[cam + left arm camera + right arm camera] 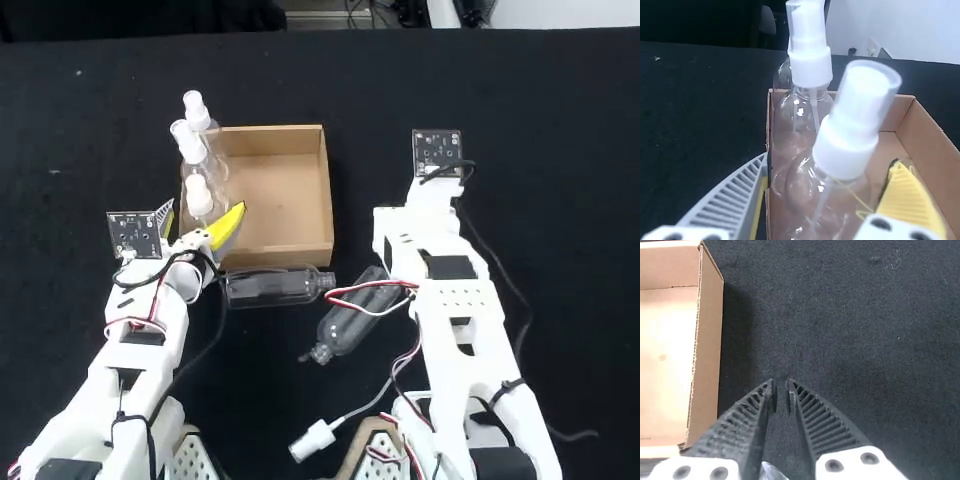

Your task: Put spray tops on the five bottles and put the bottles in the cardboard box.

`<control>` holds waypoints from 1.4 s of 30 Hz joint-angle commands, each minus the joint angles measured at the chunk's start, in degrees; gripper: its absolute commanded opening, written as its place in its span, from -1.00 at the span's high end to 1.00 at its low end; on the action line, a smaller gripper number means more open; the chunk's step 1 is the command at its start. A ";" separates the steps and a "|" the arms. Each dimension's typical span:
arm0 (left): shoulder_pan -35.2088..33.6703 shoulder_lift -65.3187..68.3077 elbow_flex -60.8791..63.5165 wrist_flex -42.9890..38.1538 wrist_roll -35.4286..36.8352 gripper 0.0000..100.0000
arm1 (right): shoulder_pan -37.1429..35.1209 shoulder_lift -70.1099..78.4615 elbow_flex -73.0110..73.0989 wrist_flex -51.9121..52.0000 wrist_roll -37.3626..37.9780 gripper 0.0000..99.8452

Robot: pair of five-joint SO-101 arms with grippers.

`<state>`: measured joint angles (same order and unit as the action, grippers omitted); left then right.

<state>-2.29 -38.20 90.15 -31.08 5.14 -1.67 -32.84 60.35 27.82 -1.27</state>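
Left tool (830, 161) is open around capped bottle (852, 120) beside box wall (920, 130); retreat may topple neighbouring bottles (805, 100). Right tool (781, 390) nearly closed, empty.

Left arm (140, 345) and right arm (455, 320): white printed links, black servos, red/white/black wiring, black square board (135, 232) at each wrist. Left gripper (831, 159): one grey ribbed finger, one yellow. Right gripper (781, 390): black ribbed fingers, white screwed base.

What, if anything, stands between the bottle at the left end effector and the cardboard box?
Nothing visible does. The bottle sits between the open fingers of the left end effector right at the cardboard box, by its left wall, with two capped bottles beyond it.
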 commanded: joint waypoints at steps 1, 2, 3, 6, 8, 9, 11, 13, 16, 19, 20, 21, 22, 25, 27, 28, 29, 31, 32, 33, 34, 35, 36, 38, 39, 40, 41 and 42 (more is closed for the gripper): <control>-1.10 -0.79 -0.84 -1.05 0.53 0.49 | -0.70 -1.27 -0.31 -1.76 0.26 0.94; -1.10 -1.49 -0.66 -0.97 0.53 0.49 | -0.70 -1.27 -0.31 -1.76 0.26 0.94; -1.10 -2.46 -0.31 -0.97 0.53 0.49 | -0.70 -1.27 -0.31 -1.76 0.26 0.94; -1.10 -6.68 0.84 -0.70 0.53 0.50 | -0.70 -1.27 -0.31 -1.76 0.26 0.94; -1.10 -9.85 1.45 1.93 0.53 0.50 | -0.70 -1.27 -0.31 -1.76 0.35 0.94; -1.10 -11.52 1.27 4.92 0.53 0.50 | -0.70 -1.27 -0.31 -1.76 0.35 0.94; -1.10 -14.95 0.40 11.34 0.62 0.49 | -0.70 -1.27 -0.31 -1.76 0.35 0.94; -1.01 -18.81 -0.31 16.62 0.62 0.49 | -0.70 -1.27 -0.31 -1.76 0.35 0.94; -1.01 -24.97 -0.22 21.80 0.62 0.49 | -0.70 -1.27 -0.22 -1.76 0.35 0.94; -1.10 -31.03 0.22 27.08 0.62 0.49 | -0.79 -1.27 -0.22 -1.76 0.35 0.94; -1.19 -32.97 0.31 29.01 0.62 0.49 | -0.79 -1.27 -0.22 -1.76 0.35 0.94; -1.36 -34.90 0.31 31.03 0.62 0.49 | -0.79 -1.27 -0.22 -1.76 0.35 0.94; -1.63 -36.75 0.31 33.05 0.62 0.49 | -0.79 -1.27 -0.22 -1.76 0.35 0.94; -1.71 -42.55 -0.22 39.21 0.62 0.49 | -0.79 -1.27 -0.22 -1.76 0.35 0.94; -1.71 -46.42 -0.22 43.34 0.62 0.49 | -0.79 -1.27 -0.22 -1.76 0.35 0.94; -1.71 -48.18 -0.13 45.19 0.62 0.49 | -0.79 -1.27 -0.22 -1.76 0.35 0.94; -1.71 -49.76 0.13 47.12 0.62 0.49 | -0.79 -1.27 -0.22 -1.76 0.35 0.94; -1.80 -53.01 0.31 50.99 0.53 0.49 | -0.79 -1.27 -0.22 -1.76 0.35 0.94; -1.80 -54.59 0.22 53.10 0.53 0.49 | -0.79 -1.27 -0.13 -1.76 0.26 0.94; -1.80 -56.09 -0.04 55.03 0.53 0.49 | -0.79 -1.27 -0.13 -1.76 0.18 0.94; -1.80 -57.41 -0.22 56.79 0.53 0.49 | -0.79 -1.27 -0.13 -1.76 0.18 0.94; -1.80 -58.90 -0.22 58.37 0.53 0.49 | -0.79 -1.27 -0.04 -1.76 0.18 0.94; -1.80 -60.48 -0.22 59.78 0.44 0.49 | -0.79 -1.27 -0.04 -1.76 0.18 0.94; -2.33 -63.56 -0.22 62.59 0.44 0.50 | -0.79 -1.27 -0.04 -1.76 0.18 0.94; -3.21 -65.05 -0.22 63.91 0.53 0.50 | -0.79 -1.27 -0.04 -1.76 0.18 0.94; -4.09 -66.20 -0.22 65.05 0.53 0.50 | -0.79 -1.27 -0.04 -1.76 0.18 0.94; -5.14 -66.81 -0.31 66.02 0.53 0.50 | -0.79 -1.27 -0.04 -1.76 0.18 0.94; -6.02 -66.64 -0.31 66.81 0.53 0.50 | -0.79 -1.27 -0.04 -1.76 0.00 0.94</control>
<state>-5.63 -103.08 92.35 33.54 5.14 -1.58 -32.84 60.70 27.82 -1.27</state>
